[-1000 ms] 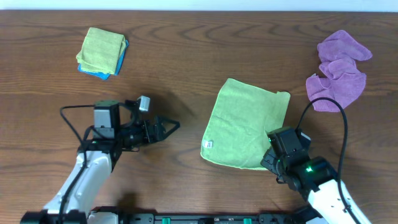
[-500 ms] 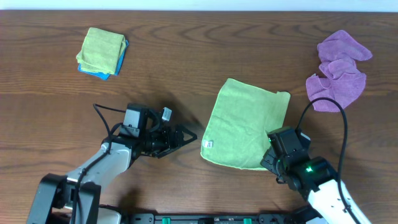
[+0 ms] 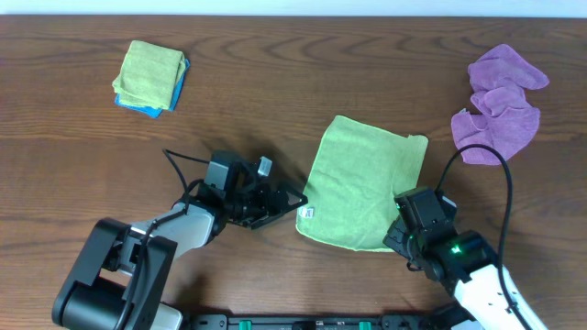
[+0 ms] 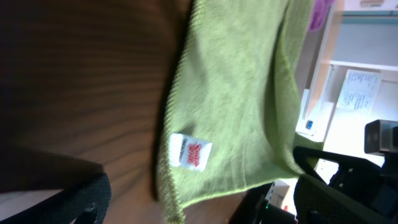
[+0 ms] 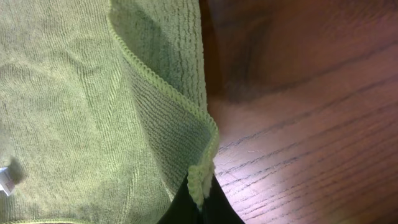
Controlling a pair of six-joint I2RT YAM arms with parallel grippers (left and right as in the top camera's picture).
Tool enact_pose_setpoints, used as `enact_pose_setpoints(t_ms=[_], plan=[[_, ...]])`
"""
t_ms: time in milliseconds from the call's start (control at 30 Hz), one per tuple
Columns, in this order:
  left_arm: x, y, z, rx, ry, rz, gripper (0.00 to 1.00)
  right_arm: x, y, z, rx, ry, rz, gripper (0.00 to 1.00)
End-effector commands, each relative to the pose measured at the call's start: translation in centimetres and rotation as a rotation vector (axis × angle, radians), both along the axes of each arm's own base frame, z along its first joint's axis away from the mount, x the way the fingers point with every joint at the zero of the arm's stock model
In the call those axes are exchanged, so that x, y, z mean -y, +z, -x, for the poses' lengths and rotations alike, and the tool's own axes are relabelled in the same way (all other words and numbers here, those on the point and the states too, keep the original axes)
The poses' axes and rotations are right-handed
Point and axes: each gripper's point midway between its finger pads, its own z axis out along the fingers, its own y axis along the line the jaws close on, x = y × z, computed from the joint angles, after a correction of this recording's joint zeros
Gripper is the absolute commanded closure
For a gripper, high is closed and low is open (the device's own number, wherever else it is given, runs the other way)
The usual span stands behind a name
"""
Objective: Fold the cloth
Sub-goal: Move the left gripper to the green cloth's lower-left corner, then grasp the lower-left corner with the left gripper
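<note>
- The green cloth (image 3: 367, 188) lies on the table (image 3: 275, 101) with its near right corner lifted, right of the middle and on the near half. It is a rectangle, and its long axis runs from the near edge toward the far edge, leaning a little to the right.
- Its near left corner carries a white label (image 3: 307, 213); the left wrist view shows this label (image 4: 189, 152) just inside the hem.
- The left gripper (image 3: 293, 202) lies low on the table, just beside this labelled corner. It points to the right, so the cloth is directly in front of it. Its fingers (image 4: 81, 199) are spread wide, one on each side of the corner, and they hold nothing.
- The right gripper (image 3: 401, 236) is at the near right corner. In the right wrist view its fingers are pressed together on the hem of that corner (image 5: 200, 179), and two layers of cloth show there.
- In my judgement each arm has its own near corner. The next move depends on the left fingers closing on the labelled corner, so that both corners can be carried along the long axis to the far edge.
- No container is in view. A crumpled purple cloth (image 3: 500, 105) lies at the far right, and a stack of folded cloths (image 3: 149, 76) at the far left, both well apart from the work.
</note>
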Motion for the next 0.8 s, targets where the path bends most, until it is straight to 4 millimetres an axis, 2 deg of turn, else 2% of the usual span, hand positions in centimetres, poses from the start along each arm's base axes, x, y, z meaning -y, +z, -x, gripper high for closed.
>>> enact_pose_setpoints(t_ms=[0,267,767], plan=[[0.8,0.2,-0.5,0.028,0.001,0.0,0.05,-0.1,0.5,-0.3,0.011,-0.006,-0.011,0.99],[1.8,-1.3,0.4,0.007,0.005,-0.066,0.05,-0.1,0.5,-0.3,0.011,-0.006,-0.011,0.98],[0.9,-6.0,1.1,-0.307,0.18,-0.125,0.04,-0.3,0.5,-0.2,0.006,-0.002,-0.024,0.99]])
